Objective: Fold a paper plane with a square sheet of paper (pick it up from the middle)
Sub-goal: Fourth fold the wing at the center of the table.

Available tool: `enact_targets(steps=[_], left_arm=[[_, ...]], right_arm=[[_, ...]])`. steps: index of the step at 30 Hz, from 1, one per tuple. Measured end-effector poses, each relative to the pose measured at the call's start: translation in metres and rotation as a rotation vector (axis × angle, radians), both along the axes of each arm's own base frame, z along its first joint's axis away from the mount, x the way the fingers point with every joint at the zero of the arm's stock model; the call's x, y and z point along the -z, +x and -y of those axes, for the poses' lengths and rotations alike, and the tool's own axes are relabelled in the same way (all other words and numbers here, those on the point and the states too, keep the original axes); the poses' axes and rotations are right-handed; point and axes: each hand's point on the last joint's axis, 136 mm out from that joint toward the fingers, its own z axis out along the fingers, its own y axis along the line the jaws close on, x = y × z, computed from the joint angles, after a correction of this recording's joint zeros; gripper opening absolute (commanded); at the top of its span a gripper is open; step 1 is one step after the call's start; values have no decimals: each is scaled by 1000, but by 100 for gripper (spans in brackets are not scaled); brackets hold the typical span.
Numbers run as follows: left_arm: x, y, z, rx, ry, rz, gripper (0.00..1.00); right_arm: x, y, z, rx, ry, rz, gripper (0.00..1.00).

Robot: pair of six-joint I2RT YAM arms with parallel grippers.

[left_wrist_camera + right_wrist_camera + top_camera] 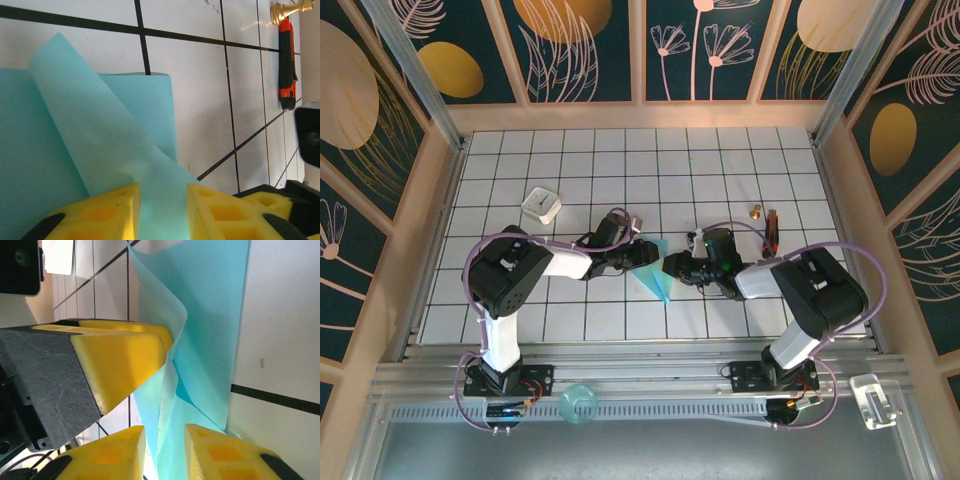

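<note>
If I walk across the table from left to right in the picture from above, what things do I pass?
Small white square block → left gripper → light-blue folded paper → right gripper → small gold piece → orange and black tool.

I see the thin light-blue paper sheet [655,268] partly folded at desk centre, its point toward six o'clock, flaps lifted.

White gridded table [720,180] bears white block [541,204], orange-black tool [772,231], brass piece [756,211].
</note>
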Motion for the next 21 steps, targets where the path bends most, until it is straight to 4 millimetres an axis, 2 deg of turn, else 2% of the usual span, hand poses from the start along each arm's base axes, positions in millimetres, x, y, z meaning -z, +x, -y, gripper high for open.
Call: enact_targets(steps=[7, 11, 15, 21], left_arm=[[0, 0, 0, 0, 0, 0, 31], [0, 0, 0, 2, 2, 3, 31], [0, 0, 0, 4, 3, 5, 31], [0, 0, 0, 4, 3, 5, 31]], right_arm=[[-7, -1, 11, 15, -52, 28, 31], [-7, -3, 16, 23, -92, 38, 39], [-1, -11, 14, 9, -122, 26, 43], [4, -25, 4, -35, -139, 14, 44]])
